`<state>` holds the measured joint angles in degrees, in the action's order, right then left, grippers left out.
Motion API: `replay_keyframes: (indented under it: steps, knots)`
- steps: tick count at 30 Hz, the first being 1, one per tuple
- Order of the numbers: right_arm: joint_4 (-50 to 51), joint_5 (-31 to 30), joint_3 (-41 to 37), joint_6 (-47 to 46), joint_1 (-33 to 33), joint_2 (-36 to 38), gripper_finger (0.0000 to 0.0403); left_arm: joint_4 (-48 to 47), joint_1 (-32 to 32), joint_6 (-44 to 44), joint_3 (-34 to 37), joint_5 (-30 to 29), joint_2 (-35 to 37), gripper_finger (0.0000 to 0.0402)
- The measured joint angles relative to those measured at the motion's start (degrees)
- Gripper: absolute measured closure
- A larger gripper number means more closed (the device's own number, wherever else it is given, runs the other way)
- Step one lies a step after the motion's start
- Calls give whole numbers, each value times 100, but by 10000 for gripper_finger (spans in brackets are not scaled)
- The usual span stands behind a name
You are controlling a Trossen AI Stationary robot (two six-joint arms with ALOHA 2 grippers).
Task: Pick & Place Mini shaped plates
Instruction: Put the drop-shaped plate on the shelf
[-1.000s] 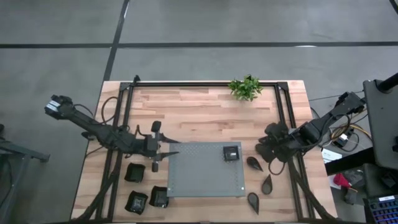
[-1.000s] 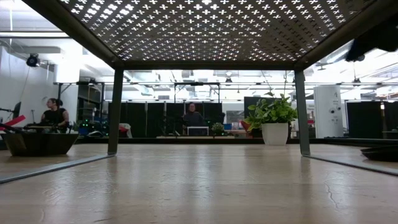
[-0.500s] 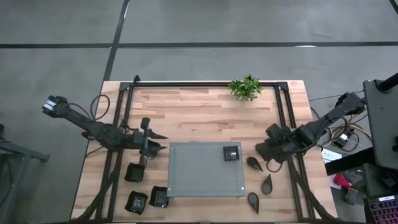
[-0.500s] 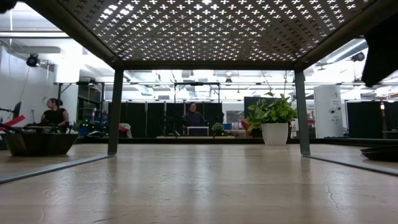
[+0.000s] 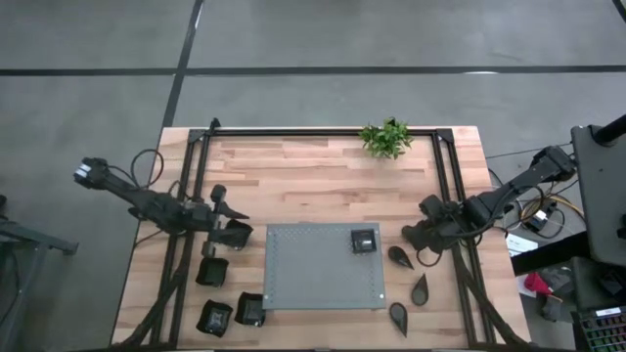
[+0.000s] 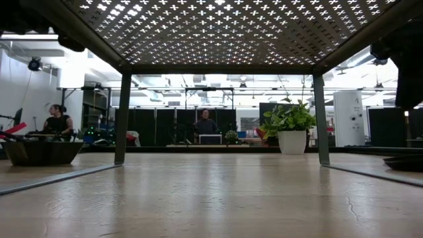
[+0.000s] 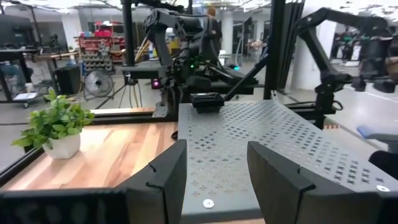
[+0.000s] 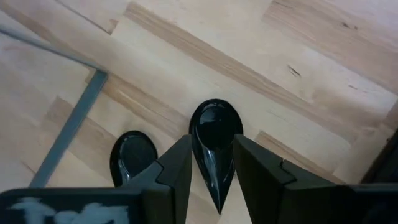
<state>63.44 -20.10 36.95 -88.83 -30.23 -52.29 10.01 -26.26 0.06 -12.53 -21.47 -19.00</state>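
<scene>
The mini shaped plates are small black dishes. One square plate (image 5: 363, 241) sits on the grey dotted mat (image 5: 313, 279), a raised perforated platform. Four squarish ones (image 5: 210, 271) lie on the table left of the mat, three teardrop ones right of it. My right gripper (image 5: 411, 238) points down, open, over the farthest teardrop plate (image 8: 214, 134). Its fingers stand on either side above the plate's pointed end, not touching it. My left gripper (image 7: 214, 180) is open and level at the mat's left edge, with nothing in it.
A potted green plant (image 5: 386, 137) stands at the far edge. A black frame (image 5: 445, 186) runs along the table's far, left and right sides. A second teardrop plate (image 8: 132, 155) lies close beside the one under my right gripper. People show in the room beyond.
My left gripper has drawn back from the mat toward the table's left edge and sunk lower. My right gripper has come down toward the farthest teardrop plate and rolled a little.
</scene>
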Motion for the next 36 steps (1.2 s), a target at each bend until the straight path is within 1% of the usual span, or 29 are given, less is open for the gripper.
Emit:
replay_keyframes:
  steps: [6, 9, 13, 21, 28, 33, 36]
  knots:
    - [-80, 125, -64, -200, 170, -207, 290, -249, 0, -116, 320, 50, 632, 239]
    - [-98, 283, -79, -183, 239, -507, 295, -199, 0, -130, 425, 201, 881, 239]
    - [-103, 430, -81, -82, 255, -890, 300, -295, 0, -167, 548, 253, 1107, 239]
    - [-119, 823, -81, -143, 252, -1403, 294, -459, 0, -219, 636, 249, 1174, 239]
    - [-201, 863, -87, -138, 252, -1675, 294, -762, -2, -235, 653, 327, 1172, 239]
    - [-518, 917, -140, -120, 252, -1822, 299, -734, -7, -366, 817, 406, 1181, 239]
    - [-513, 961, -194, -125, 248, -1918, 302, -694, -4, -383, 915, 379, 1184, 239]
